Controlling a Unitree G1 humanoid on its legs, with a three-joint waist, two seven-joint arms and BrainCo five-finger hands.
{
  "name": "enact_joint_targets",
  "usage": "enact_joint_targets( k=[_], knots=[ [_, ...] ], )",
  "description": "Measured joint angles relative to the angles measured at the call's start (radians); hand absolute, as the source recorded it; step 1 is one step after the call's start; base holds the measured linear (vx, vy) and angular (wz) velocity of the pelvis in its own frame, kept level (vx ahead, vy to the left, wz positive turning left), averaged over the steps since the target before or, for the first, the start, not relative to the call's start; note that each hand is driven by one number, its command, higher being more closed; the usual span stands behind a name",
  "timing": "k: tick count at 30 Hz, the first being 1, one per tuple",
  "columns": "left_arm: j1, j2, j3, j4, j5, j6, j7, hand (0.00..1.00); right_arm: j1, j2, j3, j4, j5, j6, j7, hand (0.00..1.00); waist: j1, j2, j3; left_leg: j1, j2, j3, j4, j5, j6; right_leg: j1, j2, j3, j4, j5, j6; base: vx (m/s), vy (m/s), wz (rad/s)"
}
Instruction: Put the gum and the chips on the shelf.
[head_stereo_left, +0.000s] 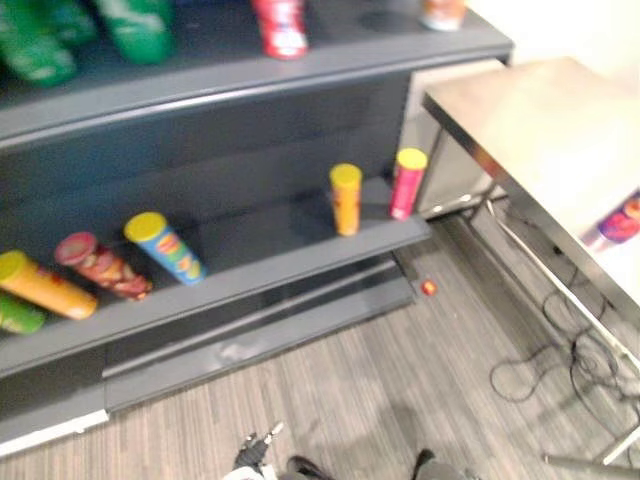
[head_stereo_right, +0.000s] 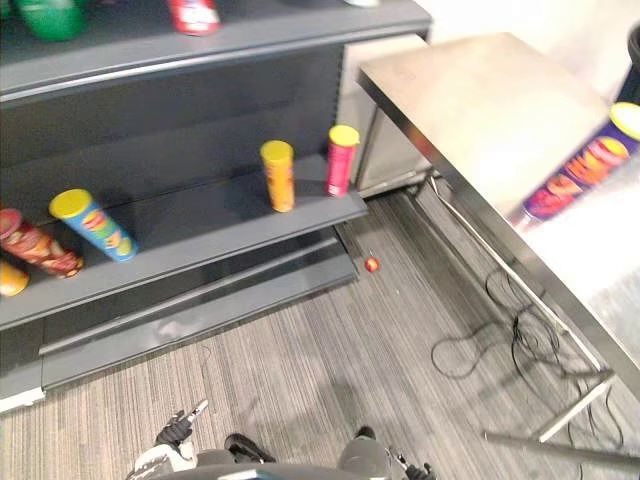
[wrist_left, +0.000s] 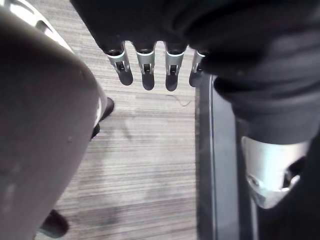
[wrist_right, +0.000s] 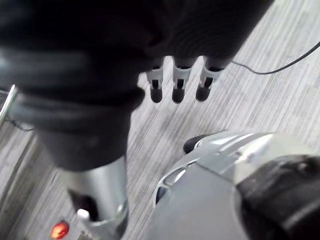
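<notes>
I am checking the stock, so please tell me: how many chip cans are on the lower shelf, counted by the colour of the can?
Green can, cut off at the edge: 1
Yellow-orange cans: 2
Red can: 1
Blue can: 1
Pink can: 1
Total on the lower shelf: 6

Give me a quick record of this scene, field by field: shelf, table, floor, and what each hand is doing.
Shelf: dark grey shelf unit, chip cans on both levels
Standing on lower level: orange can with yellow lid; pink can with yellow lid
Also standing on lower level: blue can with yellow lid
Table: steel table, purple chip can standing on it
Floor: small red round object near the shelf's base
Left hand: open, empty
Right hand: open, empty
</notes>
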Motion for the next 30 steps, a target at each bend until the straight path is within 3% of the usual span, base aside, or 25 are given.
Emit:
enact_joint_targets(
  k=[2, 6, 11, 14, 17, 25, 27, 28, 30],
  knots=[
    [-0.003, -0.014, -0.007, 0.002, 0.002, 0.001, -0.001, 0.0, -0.004, -0.012, -0.002, 0.001, -0.001, 0.001, 0.002, 0.0, 0.0, 0.015, 0.009, 0.043, 0.009, -0.007, -0.079, 0.073, -0.02, 0.025, 0.046, 0.0, -0.021, -0.005, -0.008, -0.05, -0.235, -0.23],
    [-0.007, -0.023, -0.029, -0.001, 0.003, 0.001, -0.011, 0.0, -0.023, -0.024, -0.008, -0.002, -0.001, -0.002, 0.005, 0.0, -0.016, 0.03, 0.005, 0.065, 0.007, -0.049, -0.132, 0.109, -0.036, 0.037, 0.071, 0.002, -0.033, -0.015, -0.024, -0.09, -0.113, -0.08],
    [-0.013, -0.013, -0.029, -0.01, 0.02, 0.002, -0.011, 0.0, -0.034, -0.007, -0.047, -0.004, 0.0, -0.004, 0.004, 0.0, -0.025, 0.026, 0.023, 0.061, -0.01, -0.056, -0.133, 0.109, -0.036, 0.019, 0.061, 0.026, -0.03, -0.022, -0.023, -0.13, 0.008, -0.08],
    [-0.012, -0.013, -0.036, -0.012, 0.023, 0.002, -0.011, 0.0, -0.034, -0.003, -0.085, -0.004, 0.001, -0.004, 0.002, 0.0, -0.028, 0.035, 0.039, 0.057, -0.016, -0.056, -0.132, 0.109, -0.035, -0.032, 0.045, 0.043, 0.039, -0.053, -0.029, -0.13, 0.021, -0.09],
    [-0.012, -0.014, -0.037, -0.011, 0.022, 0.002, -0.011, 0.0, -0.048, -0.003, -0.088, -0.004, 0.001, -0.005, 0.001, 0.0, -0.05, 0.045, 0.054, 0.018, -0.012, -0.056, -0.112, 0.106, -0.024, -0.11, 0.027, 0.056, 0.127, -0.089, -0.035, -0.09, -0.013, -0.04],
    [-0.025, -0.028, 0.004, -0.048, 0.021, 0.002, 0.012, 0.0, -0.051, 0.013, -0.095, -0.048, 0.014, -0.017, -0.012, 0.0, -0.051, 0.055, 0.111, -0.014, 0.057, -0.029, -0.027, 0.101, -0.02, -0.211, 0.033, 0.088, 0.291, -0.161, -0.069, -0.03, -0.075, -0.12],
    [-0.033, -0.044, 0.02, -0.063, 0.02, 0.002, 0.016, 0.0, -0.046, 0.017, -0.093, -0.067, 0.021, -0.018, -0.013, 0.0, -0.051, 0.06, 0.114, -0.021, 0.099, -0.028, 0.04, 0.087, -0.009, -0.218, 0.039, 0.087, 0.335, -0.192, -0.081, 0.02, -0.163, -0.02],
    [-0.034, -0.056, 0.04, -0.088, 0.017, 0.002, 0.016, 0.0, -0.032, 0.019, -0.08, -0.093, 0.021, -0.018, -0.014, 0.0, -0.046, 0.059, 0.117, -0.03, 0.155, -0.044, 0.144, 0.081, 0.002, -0.211, 0.053, 0.097, 0.356, -0.209, -0.093, 0.01, -0.159, -0.16],
    [-0.03, -0.066, 0.056, -0.109, -0.002, 0.001, 0.016, 0.0, -0.023, 0.019, -0.047, -0.116, 0.027, -0.025, -0.015, 0.0, -0.044, 0.058, 0.118, -0.048, 0.198, -0.171, 0.25, 0.088, 0.024, -0.199, 0.081, 0.123, 0.369, -0.224, -0.107, -0.01, -0.146, -0.55]
  ],
)
